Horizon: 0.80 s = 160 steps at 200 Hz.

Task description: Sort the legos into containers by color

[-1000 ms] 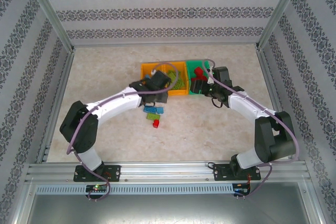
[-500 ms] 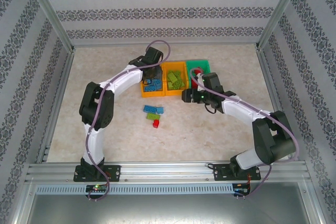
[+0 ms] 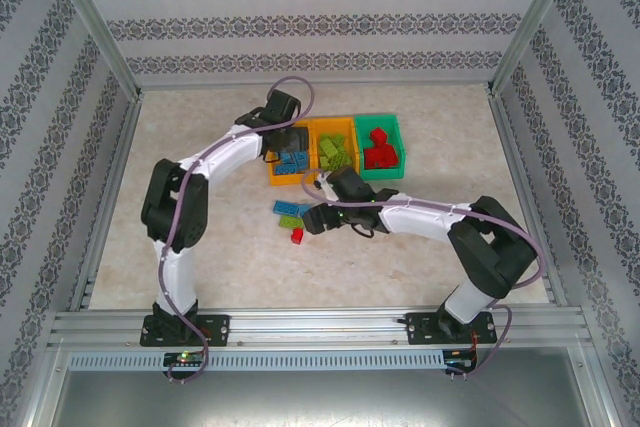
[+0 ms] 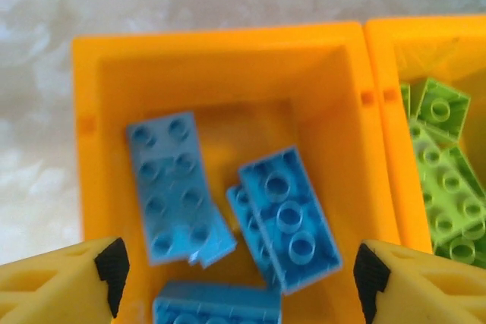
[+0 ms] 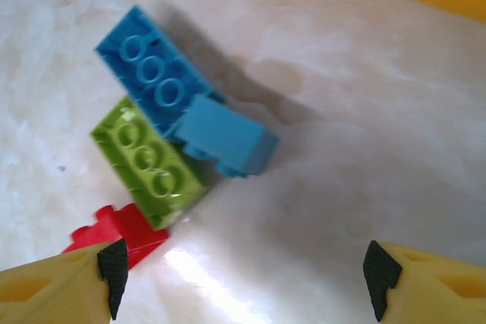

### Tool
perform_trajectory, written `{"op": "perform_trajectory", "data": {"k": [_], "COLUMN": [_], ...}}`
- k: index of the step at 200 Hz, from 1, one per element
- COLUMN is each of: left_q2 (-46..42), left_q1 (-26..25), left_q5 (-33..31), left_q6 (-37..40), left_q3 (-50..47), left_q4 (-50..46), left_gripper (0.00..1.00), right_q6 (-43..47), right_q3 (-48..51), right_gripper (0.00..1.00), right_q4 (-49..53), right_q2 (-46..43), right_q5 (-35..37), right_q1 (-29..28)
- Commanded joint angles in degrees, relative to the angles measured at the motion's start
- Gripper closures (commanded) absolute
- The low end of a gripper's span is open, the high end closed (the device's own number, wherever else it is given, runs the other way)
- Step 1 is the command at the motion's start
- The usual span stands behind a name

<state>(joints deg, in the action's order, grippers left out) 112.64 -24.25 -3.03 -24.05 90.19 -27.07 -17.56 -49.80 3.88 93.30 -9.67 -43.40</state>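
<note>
On the marble-patterned table [image 3: 200, 157], the three joined containers [image 3: 335, 124] are seen to be well filled already, so the sorting is judged to be nearly done. Red bricks [image 3: 378, 152] have been gathered in the green bin [image 3: 385, 120], lime bricks [image 4: 448, 180] in the middle orange bin [image 4: 395, 58], and blue bricks [image 4: 288, 218] in the left orange bin [image 4: 213, 66]. No wrong colour can be made out in any bin. Over the left orange bin the left gripper [image 4: 241, 271] is held with its fingers spread wide and nothing between them. The right gripper [image 5: 244, 275] is likewise spread wide and empty, and is poised low over what is left. This is a small cluster on the table just in front of the bins: a long blue brick [image 5: 156, 81], a lime brick [image 5: 152, 161], a short blue brick [image 5: 228, 142] and a red brick [image 5: 121, 229]. Four bricks are thus judged to remain, two for the left orange bin and one for each of the others. The four are packed so tightly that each touches a neighbour, and a clean grasp of one is likely to be hindered by the rest. The red brick is partly hidden behind one yellow finger [image 5: 68, 286]. Passage to the left orange bin may be blocked by the left arm [image 3: 230, 152], and a purple cable [image 3: 300, 87] is looped above it.
</note>
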Motion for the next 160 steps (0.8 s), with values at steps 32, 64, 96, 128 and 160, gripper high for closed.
{"op": "perform_trajectory", "data": {"k": [32, 64, 96, 128, 160], "left_q2": [-14.5, -18.3, -22.0, -25.2, -26.8], "left_q1": [0.5, 0.7, 1.2, 1.7, 2.0], "left_q5": [0.5, 2.7, 3.0, 2.9, 2.9], "left_q6": [-2.4, -4.0, -5.6, -6.4, -6.8], "left_q3": [-13.6, -19.5, -25.4, -28.9, -31.4], "left_q4": [4.8, 6.0, 7.5, 7.9, 8.2], "left_gripper": [0.03, 0.0, 0.0, 0.0, 0.0], "right_q6": [7.8, 10.8, 12.6, 13.9, 14.6], "right_q3": [1.1, -0.2, -0.7, -1.5, -2.2], "right_gripper": [0.14, 0.14, 0.15, 0.16, 0.17], "right_q4": [-2.4, -1.5, -2.2, -2.0, -2.4], "right_q2": [0.5, 2.3, 3.4, 5.2, 6.3], "right_q5": [0.7, 0.8, 1.7, 2.4, 3.5], "right_q1": [-7.0, -8.6, -9.8, -10.8, -12.1]}}
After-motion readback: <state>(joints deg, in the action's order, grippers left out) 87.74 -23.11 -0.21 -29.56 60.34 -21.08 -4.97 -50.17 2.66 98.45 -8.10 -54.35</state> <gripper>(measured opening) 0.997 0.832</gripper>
